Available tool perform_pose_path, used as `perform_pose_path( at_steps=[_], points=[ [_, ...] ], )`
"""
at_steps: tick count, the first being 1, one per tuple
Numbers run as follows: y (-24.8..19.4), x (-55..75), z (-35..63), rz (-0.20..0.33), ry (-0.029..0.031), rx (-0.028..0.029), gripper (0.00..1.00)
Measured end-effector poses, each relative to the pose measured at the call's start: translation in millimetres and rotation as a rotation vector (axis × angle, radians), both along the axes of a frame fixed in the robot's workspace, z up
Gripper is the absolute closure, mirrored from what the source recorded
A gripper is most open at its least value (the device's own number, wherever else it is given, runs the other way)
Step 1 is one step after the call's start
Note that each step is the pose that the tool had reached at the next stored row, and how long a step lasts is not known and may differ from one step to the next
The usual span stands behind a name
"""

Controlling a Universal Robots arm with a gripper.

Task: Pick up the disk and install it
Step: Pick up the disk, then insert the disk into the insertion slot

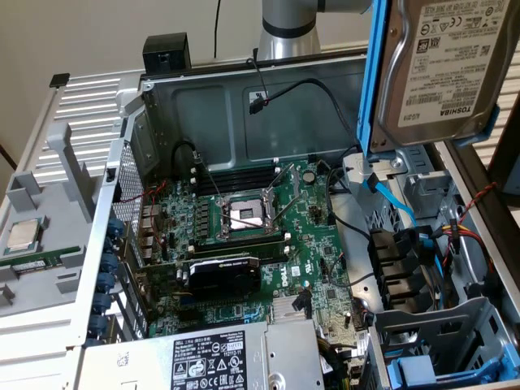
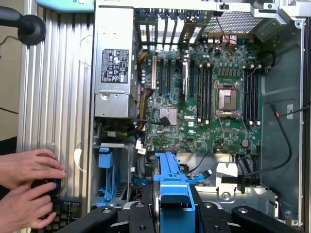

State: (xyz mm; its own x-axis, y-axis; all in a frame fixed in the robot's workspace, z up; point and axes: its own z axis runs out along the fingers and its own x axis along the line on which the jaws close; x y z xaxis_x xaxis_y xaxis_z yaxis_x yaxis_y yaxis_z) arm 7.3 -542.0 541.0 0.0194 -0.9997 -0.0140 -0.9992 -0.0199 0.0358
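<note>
The disk (image 1: 443, 65) is a silver Toshiba hard drive in a blue plastic carrier. It hangs on edge in the air above the drive bay area (image 1: 422, 187) at the exterior view's right, clear of the case. In the wrist view my gripper (image 2: 174, 209) is shut on the disk (image 2: 175, 187). One black finger (image 2: 141, 213) sits on each side of the blue carrier's edge. The top of the disk runs out of the exterior view.
The open computer case (image 1: 244, 106) holds the motherboard (image 1: 313, 260), an empty processor socket (image 1: 244, 215), a black graphics card (image 1: 223, 272) and the power supply (image 1: 211, 357). A blue cable (image 1: 390, 199) and black cables cross the bays. A person's hands (image 2: 26, 187) rest outside the case.
</note>
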Motion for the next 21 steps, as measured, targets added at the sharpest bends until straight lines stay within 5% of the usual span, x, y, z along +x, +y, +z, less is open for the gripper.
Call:
perform_pose_path(
  at_steps=[17, 21],
  points=[
    [-0.4, 0.0, 0.1, 0.000, 0.0001, -0.0002, 0.63],
    [-6.1, 0.1, 0.0, -0.002, 0.0000, 0.0005, 0.63]
  ],
)
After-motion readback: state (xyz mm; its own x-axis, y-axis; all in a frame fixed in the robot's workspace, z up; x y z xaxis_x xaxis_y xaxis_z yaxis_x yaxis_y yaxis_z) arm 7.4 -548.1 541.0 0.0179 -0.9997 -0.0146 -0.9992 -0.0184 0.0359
